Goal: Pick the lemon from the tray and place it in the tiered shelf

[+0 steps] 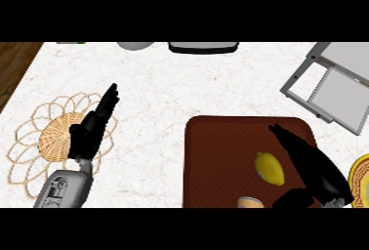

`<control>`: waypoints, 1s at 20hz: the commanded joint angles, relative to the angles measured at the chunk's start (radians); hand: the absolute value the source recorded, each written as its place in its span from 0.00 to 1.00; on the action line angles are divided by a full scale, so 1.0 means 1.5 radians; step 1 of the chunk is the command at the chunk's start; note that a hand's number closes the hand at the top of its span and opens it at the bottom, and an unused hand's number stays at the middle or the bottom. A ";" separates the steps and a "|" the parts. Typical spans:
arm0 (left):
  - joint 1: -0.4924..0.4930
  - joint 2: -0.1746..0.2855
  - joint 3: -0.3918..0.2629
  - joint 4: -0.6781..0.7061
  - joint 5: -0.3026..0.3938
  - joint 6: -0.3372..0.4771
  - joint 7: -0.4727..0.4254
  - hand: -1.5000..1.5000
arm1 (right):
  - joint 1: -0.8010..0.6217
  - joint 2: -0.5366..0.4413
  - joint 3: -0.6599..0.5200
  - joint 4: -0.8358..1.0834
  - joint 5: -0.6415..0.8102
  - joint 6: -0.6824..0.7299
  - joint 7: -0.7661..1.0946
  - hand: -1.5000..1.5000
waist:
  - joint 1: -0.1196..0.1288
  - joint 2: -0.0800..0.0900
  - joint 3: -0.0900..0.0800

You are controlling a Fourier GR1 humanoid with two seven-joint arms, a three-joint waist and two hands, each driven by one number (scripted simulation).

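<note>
Oval yellow lemon (269,168) lies on the rounded, weave-textured brown tray (216,161); right hand (317,168), fingers straight, just beside it (left hand (90,129) likewise spread).

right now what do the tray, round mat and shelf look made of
Tray: dark reddish-brown, matte, fine herringbone grain, likely wood or plastic. Round mat: tan woven wicker or rattan, open looped edge. Shelf: grey frame, pale flat panels, probably metal.

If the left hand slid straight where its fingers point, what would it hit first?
The left hand faces only bare counter, then probably the grey rounded object at the far edge; height unclear.
</note>
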 commanded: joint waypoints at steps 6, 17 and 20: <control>0.047 -0.024 -0.013 -0.046 -0.025 -0.004 0.005 0.50 | -0.068 0.039 -0.039 0.118 0.037 0.000 -0.046 0.00 | 0.003 0.000 0.000; 0.026 -0.006 0.030 -0.070 -0.012 -0.038 0.048 0.50 | 0.006 0.060 -0.027 0.106 0.086 -0.020 -0.098 0.00 | 0.001 -0.001 0.000; 0.039 -0.037 0.002 -0.042 -0.040 -0.022 0.000 0.50 | 0.001 0.078 -0.014 0.161 0.118 -0.049 -0.119 0.00 | 0.001 0.000 0.000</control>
